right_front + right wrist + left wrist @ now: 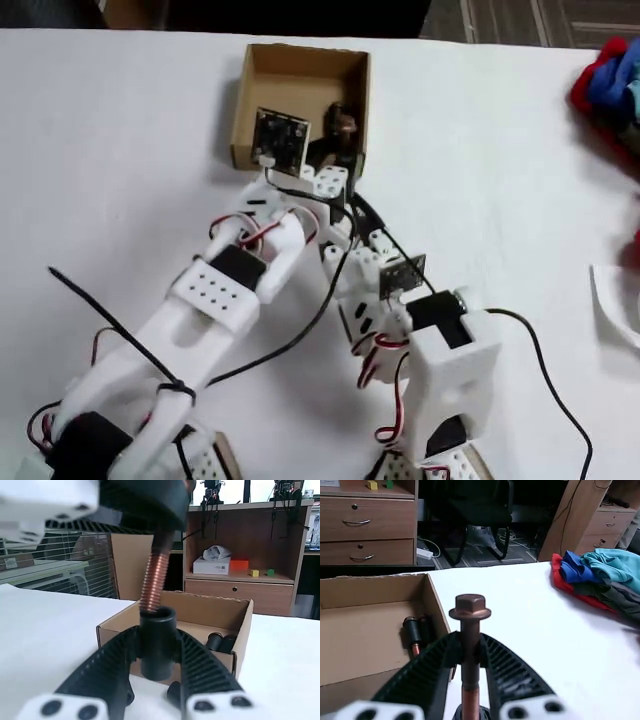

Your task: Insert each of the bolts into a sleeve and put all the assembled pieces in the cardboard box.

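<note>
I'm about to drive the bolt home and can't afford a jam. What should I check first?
1. Left gripper hold on the copper hex-head bolt: ok, fingers shut on the shaft below the head.
2. Right gripper hold on the black cylindrical sleeve: ok, fingers shut around it, sleeve upright.
3. Bolt tip at the sleeve mouth: ok, the threaded end meets the opening.
4. Bolt in line with the sleeve: cannot tell; it looks tilted in the right wrist view.
5. Bolt seated: not ok, most of the thread is outside.
6. Room in the brown cardboard box: ok, bare floor beside the assembled pieces.
</note>
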{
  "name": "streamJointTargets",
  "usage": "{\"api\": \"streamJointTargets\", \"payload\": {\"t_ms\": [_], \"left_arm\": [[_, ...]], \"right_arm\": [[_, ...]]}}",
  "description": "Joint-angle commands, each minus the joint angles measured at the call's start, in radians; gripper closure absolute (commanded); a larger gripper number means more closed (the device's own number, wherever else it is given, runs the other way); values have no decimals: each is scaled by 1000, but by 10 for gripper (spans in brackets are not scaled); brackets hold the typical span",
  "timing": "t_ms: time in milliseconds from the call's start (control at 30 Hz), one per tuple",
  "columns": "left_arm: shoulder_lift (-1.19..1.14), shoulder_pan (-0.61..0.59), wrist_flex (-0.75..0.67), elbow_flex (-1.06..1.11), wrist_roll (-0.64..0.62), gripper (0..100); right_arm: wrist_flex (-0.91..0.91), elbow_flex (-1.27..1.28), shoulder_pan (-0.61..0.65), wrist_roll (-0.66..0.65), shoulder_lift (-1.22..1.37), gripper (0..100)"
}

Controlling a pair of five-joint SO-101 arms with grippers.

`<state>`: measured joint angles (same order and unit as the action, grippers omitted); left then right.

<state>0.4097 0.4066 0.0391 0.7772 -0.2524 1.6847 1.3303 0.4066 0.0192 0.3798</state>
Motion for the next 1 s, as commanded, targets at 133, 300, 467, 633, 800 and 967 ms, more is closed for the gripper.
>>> {"api": "streamJointTargets", "payload": {"t_ms": [133,300,467,633,800,967], "left_arm": [[8,-6,-23,-12,8,974],[8,-3,-29,-22,8,974],[6,-9,-29,-30,8,974],[6,-6,-35,-30,8,974],[5,-11,-95,-30,8,974],[-61,-12,-101,-31,8,974]], "right_arm": [[31,-23,5,-9,-5,977],[31,-23,5,-9,-5,977],[31,-23,5,-9,-5,977],[31,-23,5,-9,-5,977],[33,-23,5,-9,-5,977],[36,-23,5,-9,-5,977]]}}
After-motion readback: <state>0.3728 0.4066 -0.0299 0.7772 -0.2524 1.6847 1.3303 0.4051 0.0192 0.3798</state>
